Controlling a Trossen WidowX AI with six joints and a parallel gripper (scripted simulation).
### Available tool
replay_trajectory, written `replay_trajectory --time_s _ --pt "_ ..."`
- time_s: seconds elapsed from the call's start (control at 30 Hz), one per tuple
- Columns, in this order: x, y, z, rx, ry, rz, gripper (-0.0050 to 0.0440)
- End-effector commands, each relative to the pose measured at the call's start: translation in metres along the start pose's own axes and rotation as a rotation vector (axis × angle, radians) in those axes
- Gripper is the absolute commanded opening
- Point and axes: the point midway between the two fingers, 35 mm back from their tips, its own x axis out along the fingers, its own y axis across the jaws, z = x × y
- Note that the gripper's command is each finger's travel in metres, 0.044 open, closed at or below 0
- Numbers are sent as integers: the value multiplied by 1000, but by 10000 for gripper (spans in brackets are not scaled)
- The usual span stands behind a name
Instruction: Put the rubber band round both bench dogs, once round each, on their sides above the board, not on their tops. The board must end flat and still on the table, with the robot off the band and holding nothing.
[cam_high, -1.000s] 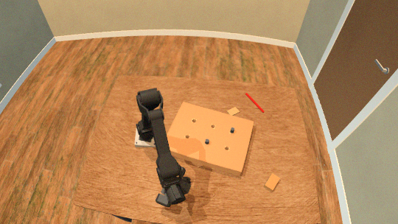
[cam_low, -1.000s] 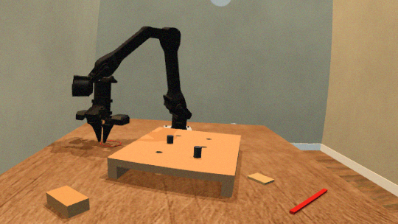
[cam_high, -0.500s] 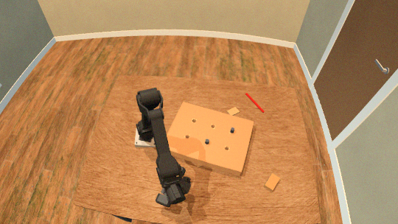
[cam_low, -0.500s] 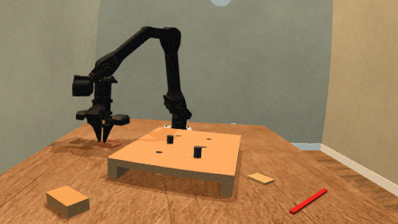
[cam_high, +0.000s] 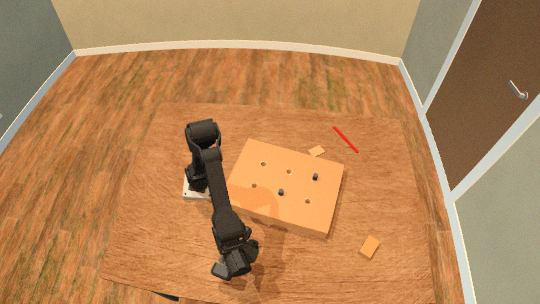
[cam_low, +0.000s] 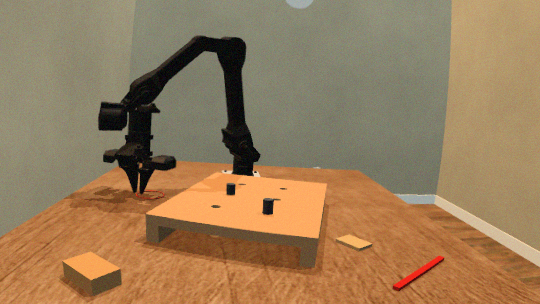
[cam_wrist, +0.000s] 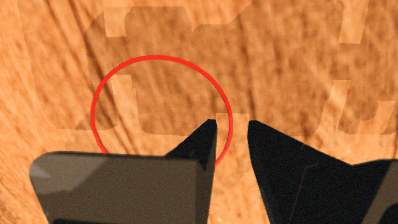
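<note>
The red rubber band (cam_wrist: 160, 59) lies flat as a round loop on the table, left of the board; it also shows in the exterior view (cam_low: 150, 195). My gripper (cam_wrist: 231, 128) points straight down over it, its fingers a narrow gap apart. The band's near-right arc runs through that gap, and the fingers do not pinch it. In the exterior view the fingertips (cam_low: 140, 189) stand just above the table. The tan board (cam_high: 287, 187) rests flat, with two dark bench dogs (cam_high: 281, 192) (cam_high: 315, 176) upright on it; they also show in the exterior view (cam_low: 230, 189) (cam_low: 268, 206). No band is on them.
The board has several open holes. A red stick (cam_high: 345, 139) lies beyond the board. A small tan block (cam_high: 369, 246) lies off the board's near right corner, and a thin tan tile (cam_high: 316, 150) lies by its far edge. The arm's base (cam_high: 196, 187) stands left of the board.
</note>
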Motion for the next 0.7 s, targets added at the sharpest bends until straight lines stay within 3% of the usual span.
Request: replay_trajectory --time_s 0.0,0.5,0.67 --pt "14 1 0 0 13 10 80" --pt "8 -2 3 -4 -3 -4 80" --pt "5 -3 3 -4 -1 -7 47"
